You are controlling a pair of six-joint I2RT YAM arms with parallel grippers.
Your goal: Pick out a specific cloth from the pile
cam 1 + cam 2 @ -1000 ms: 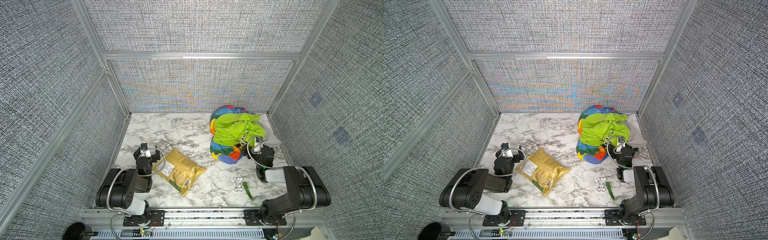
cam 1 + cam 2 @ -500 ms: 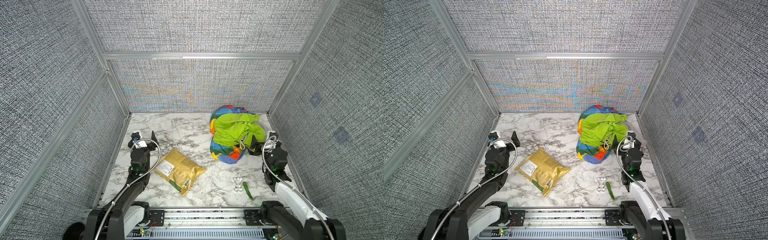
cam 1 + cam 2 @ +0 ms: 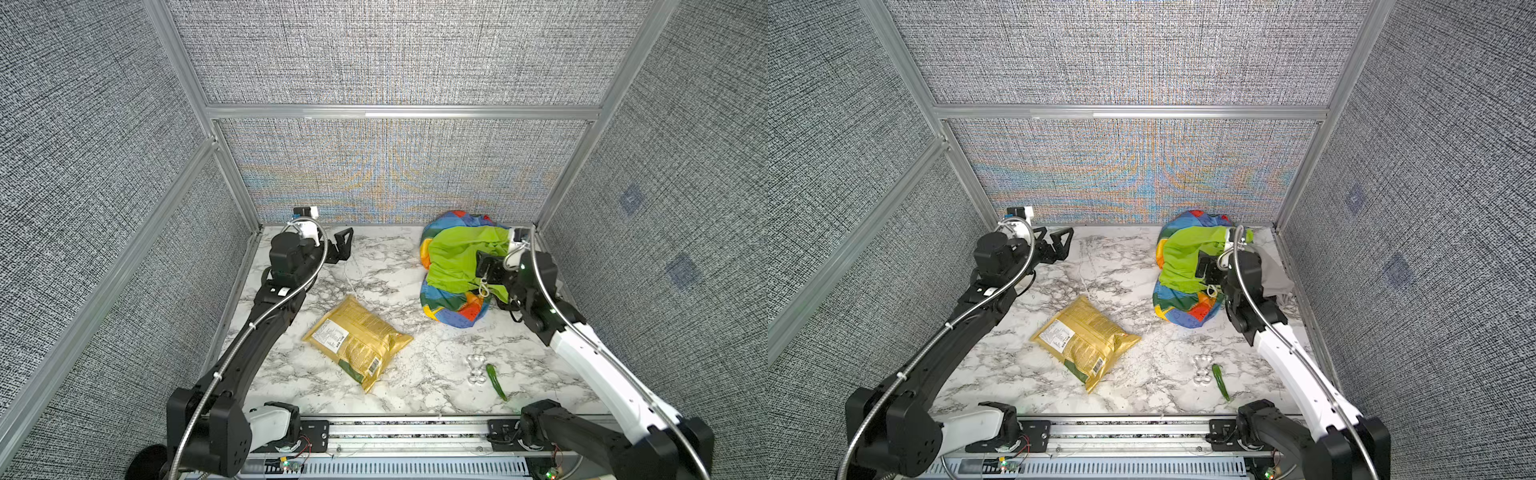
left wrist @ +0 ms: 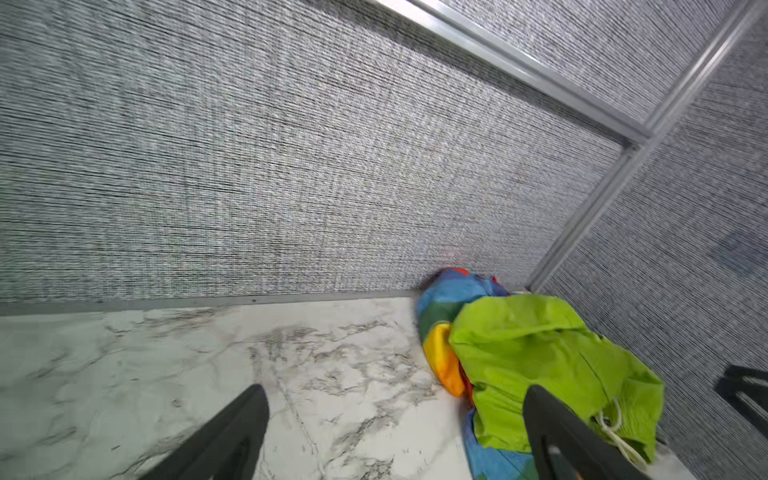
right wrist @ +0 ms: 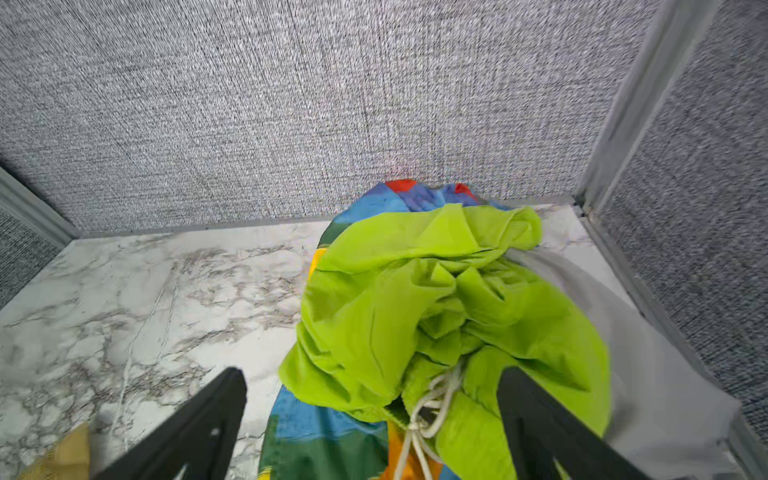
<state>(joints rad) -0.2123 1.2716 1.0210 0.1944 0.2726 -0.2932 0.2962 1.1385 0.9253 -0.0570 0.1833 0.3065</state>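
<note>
The cloth (image 3: 453, 309) lies bunched low in the pile (image 3: 455, 257), beneath the spread-open right pincer (image 5: 372, 376), its length running toward the grey woven back wall (image 3: 395, 174) on the marble worktop (image 3: 432, 365); the left pincer (image 4: 397, 390), open, sits well apart.

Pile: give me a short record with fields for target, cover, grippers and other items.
target: rainbow cloth, in the pile at the back right corner, partly covered
cover: lime cloth on top; grey cloth beside
left gripper: open, empty, over bare table
right gripper: open, empty, over lime cloth
other: gold bag mid-table
</note>
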